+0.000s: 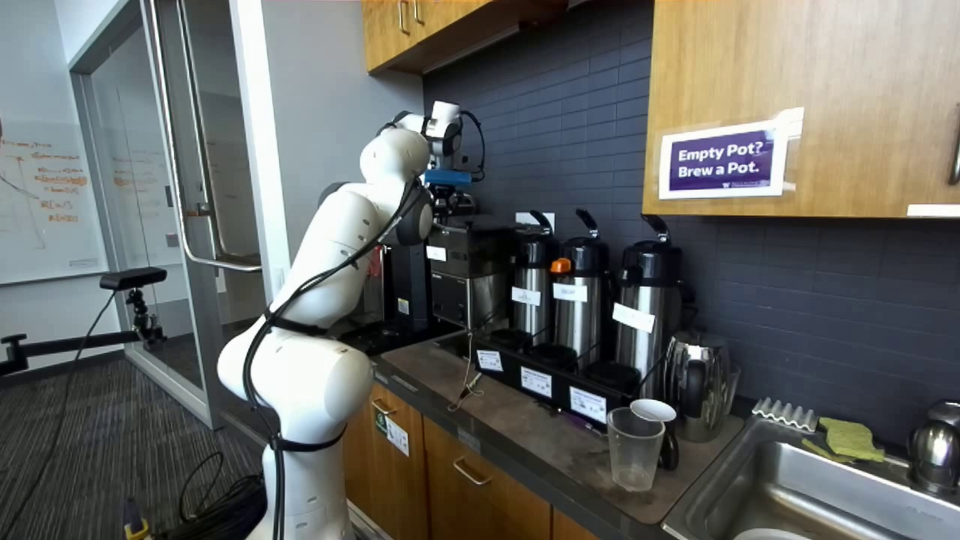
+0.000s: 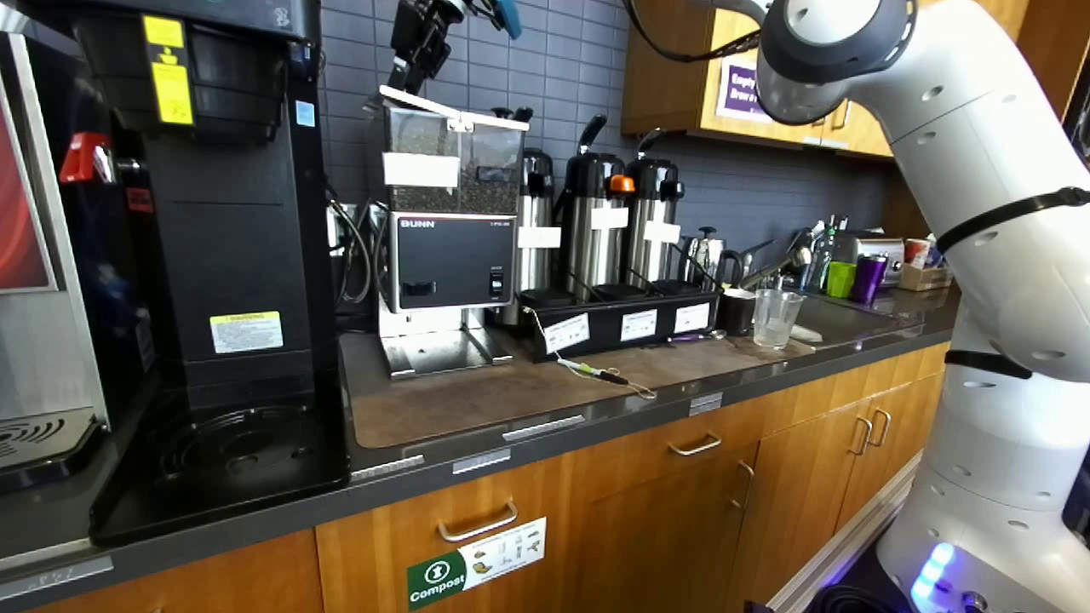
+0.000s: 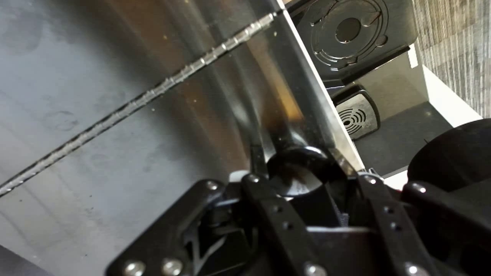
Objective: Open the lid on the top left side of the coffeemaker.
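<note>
The glossy knob (image 3: 296, 171) appears clamped by the pincer (image 3: 301, 163); if the lid (image 3: 207, 126) beneath it is pulled against its hinge (image 3: 142, 99), grip could be lost.

The claw (image 3: 300, 156) straddles a rounded black knob (image 3: 285, 164) on the shiny lid (image 3: 172, 134), well apart from the hinge (image 3: 170, 81).

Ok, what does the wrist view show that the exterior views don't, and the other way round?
Only the wrist view: a dark round knob within the hand, the hinge strip across the top.
Only the exterior views: three steel airpots, the clear cup, the purple sign.
Shared: the hand and the lid of the coffeemaker, from above in the wrist view.
</note>
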